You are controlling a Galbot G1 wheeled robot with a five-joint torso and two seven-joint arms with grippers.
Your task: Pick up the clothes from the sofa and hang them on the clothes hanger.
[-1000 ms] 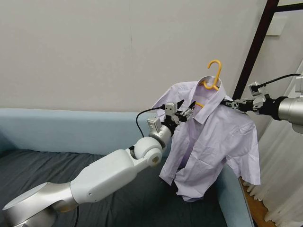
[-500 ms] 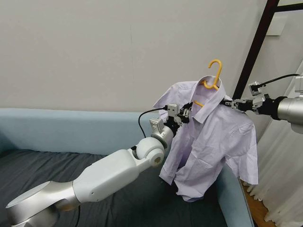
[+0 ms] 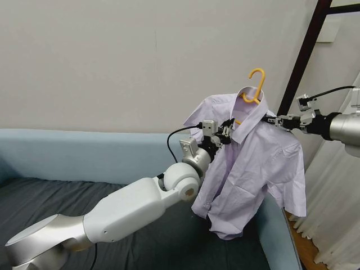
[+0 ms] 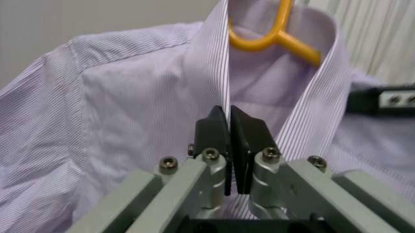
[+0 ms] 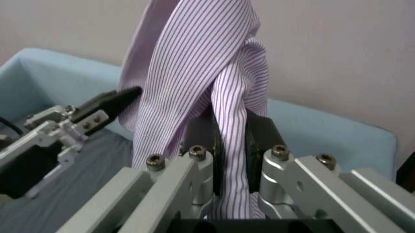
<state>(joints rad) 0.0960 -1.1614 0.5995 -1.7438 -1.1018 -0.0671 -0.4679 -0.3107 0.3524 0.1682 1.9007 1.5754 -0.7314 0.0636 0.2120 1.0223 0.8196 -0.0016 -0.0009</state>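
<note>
A lilac striped shirt [image 3: 253, 169] hangs in the air on a yellow hanger [image 3: 256, 84], above the sofa's right end. My left gripper [image 3: 229, 126] reaches up to the shirt's front and is shut on the placket edge just below the collar [image 4: 229, 104]. The yellow hanger [image 4: 275, 36] shows inside the collar above it. My right gripper [image 3: 270, 118] comes in from the right at shoulder height and is shut on a fold of the shirt [image 5: 228, 97]. The left gripper [image 5: 123, 97] also shows beside the cloth in the right wrist view.
A light blue sofa [image 3: 67, 152] with a dark grey seat [image 3: 50, 202] runs below. A dark brown rack post [image 3: 304, 50] slants up at the right, with a white curtain [image 3: 337, 191] beyond the sofa's end. A pale wall stands behind.
The left gripper's fingers, apart a second ago, have shut on the shirt front. The shirt, hanger and both grippers have shifted slightly up and to the right.
</note>
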